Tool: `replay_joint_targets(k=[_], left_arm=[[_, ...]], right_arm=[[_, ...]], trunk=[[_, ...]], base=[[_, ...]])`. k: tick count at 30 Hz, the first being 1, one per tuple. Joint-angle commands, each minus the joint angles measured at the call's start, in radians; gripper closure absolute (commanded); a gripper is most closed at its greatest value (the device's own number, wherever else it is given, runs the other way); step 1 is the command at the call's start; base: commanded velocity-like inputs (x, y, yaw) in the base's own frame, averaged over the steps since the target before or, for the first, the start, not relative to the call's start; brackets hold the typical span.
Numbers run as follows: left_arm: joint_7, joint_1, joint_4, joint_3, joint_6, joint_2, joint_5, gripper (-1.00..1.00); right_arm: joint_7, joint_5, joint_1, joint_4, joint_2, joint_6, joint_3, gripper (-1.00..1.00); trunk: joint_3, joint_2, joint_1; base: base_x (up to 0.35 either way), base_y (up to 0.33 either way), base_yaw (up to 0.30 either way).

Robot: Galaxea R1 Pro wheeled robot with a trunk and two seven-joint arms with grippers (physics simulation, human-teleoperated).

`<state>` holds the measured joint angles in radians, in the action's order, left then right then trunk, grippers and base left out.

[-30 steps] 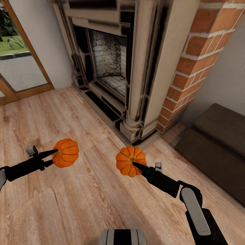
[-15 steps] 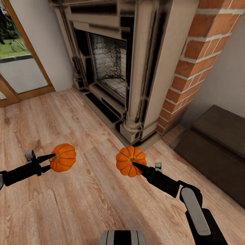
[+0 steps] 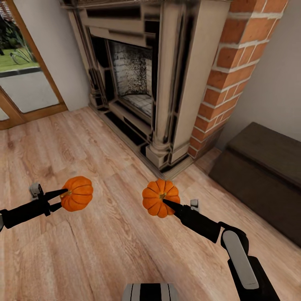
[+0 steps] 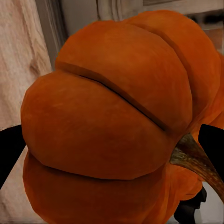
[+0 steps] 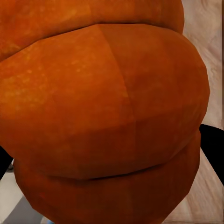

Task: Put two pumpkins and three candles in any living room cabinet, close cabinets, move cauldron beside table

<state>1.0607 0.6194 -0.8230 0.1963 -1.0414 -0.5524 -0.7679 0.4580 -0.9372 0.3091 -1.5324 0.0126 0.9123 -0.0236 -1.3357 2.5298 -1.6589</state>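
Left gripper [image 3: 62, 199] closed on left pumpkin [image 3: 77, 199], held above the floor [image 3: 104, 242] | right gripper [image 3: 166, 203] closed on right pumpkin [image 3: 160, 197], also held aloft | beyond, right: low dark cabinet [image 3: 267, 167], fronts closed | farthest: fireplace [image 3: 138, 79] beside brick column [image 3: 225, 75]

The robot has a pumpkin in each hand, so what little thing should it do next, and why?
Probably turn and roll a little to its right, toward the dark cabinet. The left gripper holds one pumpkin, the right gripper holds the other pumpkin, and the cabinet is off to the side, not in front.
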Motion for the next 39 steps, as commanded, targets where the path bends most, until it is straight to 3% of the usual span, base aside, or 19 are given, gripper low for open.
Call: replay_joint_targets(k=[1, 35, 39], left_arm=[[0.004, 0.000, -0.001, 0.001, -0.006, 0.000, -0.002, 1.00], [0.009, 0.001, -0.005, -0.001, -0.006, -0.001, -0.006, 1.00], [0.018, 0.002, -0.007, -0.033, -0.006, -0.001, -0.006, 1.00]], right_arm=[[0.006, -0.003, 0.001, 0.000, 0.001, 0.008, -0.002, 1.00], [0.007, -0.003, 0.001, 0.000, 0.001, 0.007, -0.004, 1.00], [0.006, -0.003, 0.001, 0.000, 0.001, 0.008, -0.004, 1.00]], trunk=[[0.001, 0.000, 0.001], [0.046, 0.000, 0.001], [0.051, 0.000, 0.001]], base=[[-0.225, 0.000, -0.155], [-0.018, 0.000, -0.177], [0.000, 0.000, -0.152]])
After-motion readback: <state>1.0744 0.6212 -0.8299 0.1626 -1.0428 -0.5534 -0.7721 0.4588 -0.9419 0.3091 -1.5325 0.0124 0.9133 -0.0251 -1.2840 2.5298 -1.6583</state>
